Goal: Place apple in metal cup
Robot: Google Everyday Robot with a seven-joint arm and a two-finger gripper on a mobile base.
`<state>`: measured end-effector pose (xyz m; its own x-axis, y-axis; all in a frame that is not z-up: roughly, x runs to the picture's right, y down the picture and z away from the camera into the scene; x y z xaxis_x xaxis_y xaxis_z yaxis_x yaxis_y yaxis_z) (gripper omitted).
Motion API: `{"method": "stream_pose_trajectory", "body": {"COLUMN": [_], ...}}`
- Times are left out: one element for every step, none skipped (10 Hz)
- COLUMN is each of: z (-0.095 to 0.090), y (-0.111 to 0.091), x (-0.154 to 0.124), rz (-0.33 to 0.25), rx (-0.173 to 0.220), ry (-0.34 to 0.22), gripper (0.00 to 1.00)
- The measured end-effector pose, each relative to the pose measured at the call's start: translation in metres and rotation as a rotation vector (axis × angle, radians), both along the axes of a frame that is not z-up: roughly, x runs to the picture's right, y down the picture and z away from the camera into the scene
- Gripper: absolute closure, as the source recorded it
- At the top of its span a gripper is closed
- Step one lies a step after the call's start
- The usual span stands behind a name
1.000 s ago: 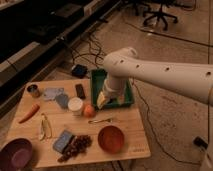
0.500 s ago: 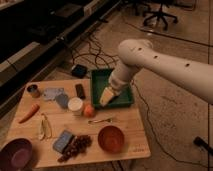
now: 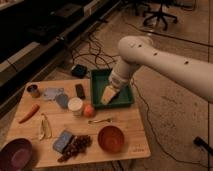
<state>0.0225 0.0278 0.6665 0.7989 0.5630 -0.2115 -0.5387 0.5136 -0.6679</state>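
The apple (image 3: 89, 110) is a small orange-red fruit on the wooden table (image 3: 125, 130), touching the right side of the white cup (image 3: 75, 105). The metal cup (image 3: 33, 90) stands upright at the table's far left corner, well away from the apple. My gripper (image 3: 107, 96) hangs from the white arm (image 3: 165, 57) over the left part of the green tray (image 3: 122, 95). It is a little right of and behind the apple, and far from the metal cup.
A carrot (image 3: 28, 113) and a banana (image 3: 43, 127) lie at the left. A purple bowl (image 3: 15, 154) is at the front left and an orange-brown bowl (image 3: 111, 138) at the front. Grapes (image 3: 75, 146), a blue packet (image 3: 62, 141), a fork (image 3: 100, 120), blue cloths (image 3: 52, 93) and a dark block (image 3: 80, 90) lie on the table.
The arm's elbow has swung up and to the right. The gripper has stayed over the left part of the green tray. The apple and the cups have not moved.
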Motion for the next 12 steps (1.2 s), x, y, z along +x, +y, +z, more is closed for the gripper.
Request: {"method": "stream_pose_trajectory", "body": {"z": [0.021, 0.031, 0.04, 0.047, 0.05, 0.05, 0.05, 0.049, 0.053, 0.059, 0.066, 0.073], "y": [0.01, 0.016, 0.022, 0.025, 0.027, 0.027, 0.027, 0.028, 0.027, 0.025, 0.023, 0.021], "x": [-0.005, -0.006, -0.008, -0.008, -0.008, -0.008, -0.007, -0.007, -0.007, -0.009, -0.011, -0.016], "rz": [-0.119, -0.191, -0.263, -0.314, -0.337, -0.336, -0.337, -0.339, -0.349, -0.362, -0.378, -0.4], "rx": [-0.002, 0.009, 0.021, 0.031, 0.034, 0.035, 0.034, 0.042, 0.071, 0.113, 0.155, 0.19], "ry": [0.002, -0.018, -0.044, -0.062, -0.071, -0.07, -0.069, -0.071, -0.07, -0.07, -0.071, -0.092], "gripper": [0.35, 0.35, 0.35, 0.35, 0.35, 0.35, 0.35, 0.35, 0.35, 0.35, 0.36, 0.43]}}
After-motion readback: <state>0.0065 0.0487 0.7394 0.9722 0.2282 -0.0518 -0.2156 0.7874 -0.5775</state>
